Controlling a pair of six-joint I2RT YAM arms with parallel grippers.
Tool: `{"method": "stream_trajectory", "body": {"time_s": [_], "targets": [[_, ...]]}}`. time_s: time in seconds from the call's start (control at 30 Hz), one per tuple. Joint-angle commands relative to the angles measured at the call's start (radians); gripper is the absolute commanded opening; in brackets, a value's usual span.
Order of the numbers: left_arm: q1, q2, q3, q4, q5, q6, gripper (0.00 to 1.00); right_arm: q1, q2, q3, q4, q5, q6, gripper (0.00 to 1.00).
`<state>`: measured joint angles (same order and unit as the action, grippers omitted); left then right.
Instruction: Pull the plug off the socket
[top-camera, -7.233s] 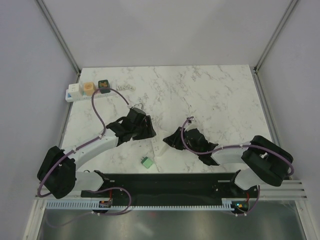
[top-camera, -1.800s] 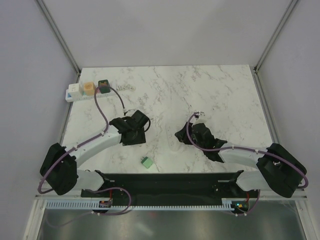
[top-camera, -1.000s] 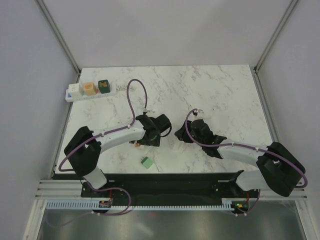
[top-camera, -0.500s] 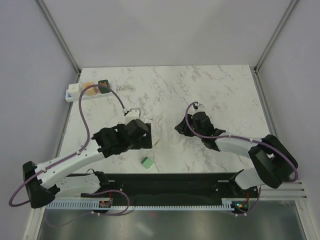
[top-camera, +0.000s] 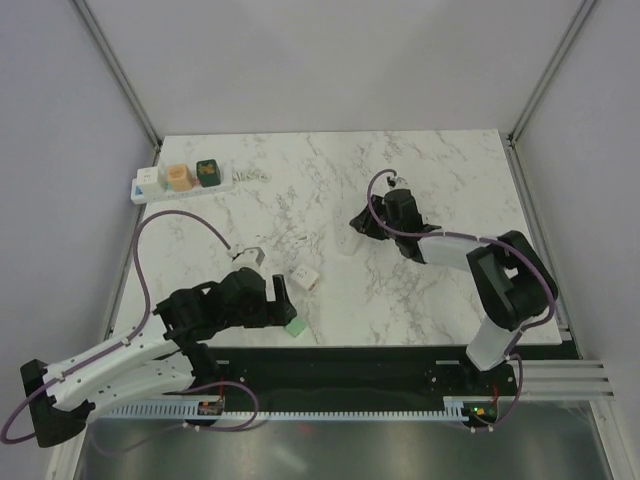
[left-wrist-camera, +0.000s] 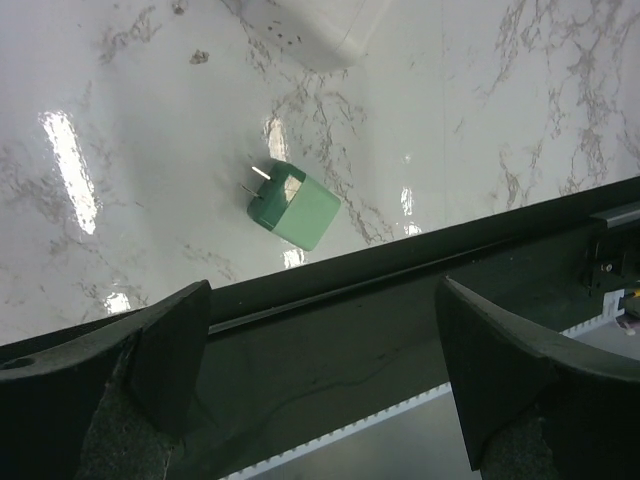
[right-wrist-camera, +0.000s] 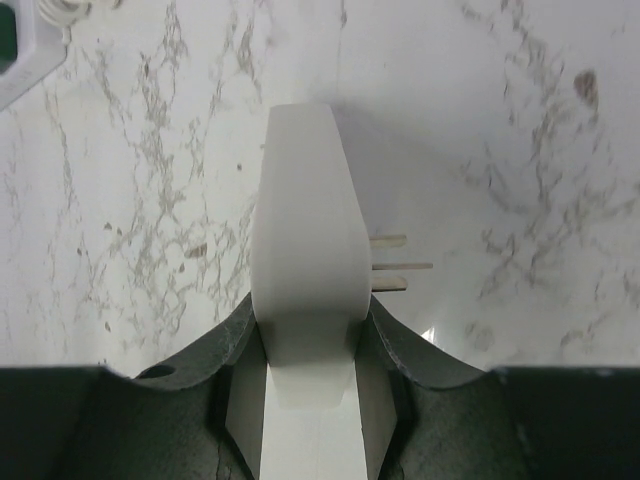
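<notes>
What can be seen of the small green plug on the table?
The green plug is a small rounded cube of smooth pale green plastic, with two thin metal prongs on its darker end face. It lies on its side on the marble-look table, near the front edge, prongs pointing away from that edge. Only the table touches it; the open left hand hangs apart from it.

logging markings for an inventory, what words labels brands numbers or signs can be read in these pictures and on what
No text can be read in any view.
green plug: plain faces, no marking seen.
white plug held in the right gripper: blank on the side that shows.
power strip: too small to tell whether it carries any print.
</notes>
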<state>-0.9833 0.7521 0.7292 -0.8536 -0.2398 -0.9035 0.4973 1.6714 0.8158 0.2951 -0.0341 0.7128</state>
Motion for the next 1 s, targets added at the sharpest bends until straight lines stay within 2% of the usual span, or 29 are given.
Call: {"method": "stream_trajectory", "body": {"time_s": [0.0, 0.07, 0.17, 0.27, 0.3, 0.37, 0.4, 0.43, 0.5, 0.53, 0.57, 0.67, 0.8, 0.83, 0.87, 0.93, 0.97], "targets": [[0.000, -0.048, -0.060, 0.100, 0.068, -0.089, 0.98, -0.071, 0.114, 0.115, -0.050, -0.041, -0.056, 0.02], [0.001, -0.050, -0.065, 0.108, 0.034, -0.103, 0.98, -0.103, 0.181, 0.184, -0.053, -0.107, -0.065, 0.05], [0.026, 0.019, -0.022, 0.103, 0.025, -0.083, 0.98, -0.111, 0.237, 0.253, -0.097, -0.121, -0.090, 0.09], [0.139, 0.151, 0.071, 0.093, 0.116, 0.041, 0.99, -0.120, 0.263, 0.278, -0.117, -0.115, -0.099, 0.12], [0.231, 0.177, 0.093, 0.096, 0.157, 0.064, 1.00, -0.120, 0.267, 0.284, -0.123, -0.113, -0.110, 0.13], [0.325, 0.226, 0.145, 0.126, 0.283, 0.113, 1.00, -0.129, 0.281, 0.307, -0.132, -0.112, -0.121, 0.15], [0.397, 0.263, 0.162, 0.137, 0.318, 0.155, 1.00, -0.131, 0.284, 0.318, -0.151, -0.109, -0.131, 0.16], [0.423, 0.285, 0.180, 0.145, 0.336, 0.167, 1.00, -0.134, 0.290, 0.330, -0.160, -0.112, -0.139, 0.17], [0.477, 0.358, 0.248, 0.145, 0.339, 0.192, 1.00, -0.134, 0.312, 0.368, -0.188, -0.144, -0.156, 0.29], [0.492, 0.384, 0.271, 0.145, 0.338, 0.193, 1.00, -0.134, 0.318, 0.382, -0.197, -0.153, -0.156, 0.40], [0.521, 0.410, 0.315, 0.145, 0.332, 0.190, 1.00, -0.134, 0.317, 0.382, -0.200, -0.162, -0.159, 0.62], [0.580, 0.556, 0.422, 0.151, 0.358, 0.193, 1.00, -0.134, 0.277, 0.378, -0.246, -0.106, -0.161, 0.85], [0.647, 0.740, 0.570, 0.160, 0.418, 0.158, 1.00, -0.132, 0.190, 0.382, -0.414, 0.018, -0.154, 0.98], [0.656, 0.812, 0.622, 0.178, 0.412, 0.149, 1.00, -0.128, 0.141, 0.379, -0.451, 0.116, -0.142, 0.98], [0.675, 0.848, 0.651, 0.188, 0.401, 0.131, 1.00, -0.125, 0.116, 0.378, -0.540, 0.166, -0.089, 0.98], [0.693, 0.924, 0.746, 0.208, 0.367, 0.114, 0.97, -0.103, 0.046, 0.350, -0.612, 0.239, -0.040, 0.98], [0.705, 1.005, 0.786, 0.208, 0.326, 0.104, 0.96, -0.089, 0.022, 0.335, -0.666, 0.273, -0.024, 0.98]]}}
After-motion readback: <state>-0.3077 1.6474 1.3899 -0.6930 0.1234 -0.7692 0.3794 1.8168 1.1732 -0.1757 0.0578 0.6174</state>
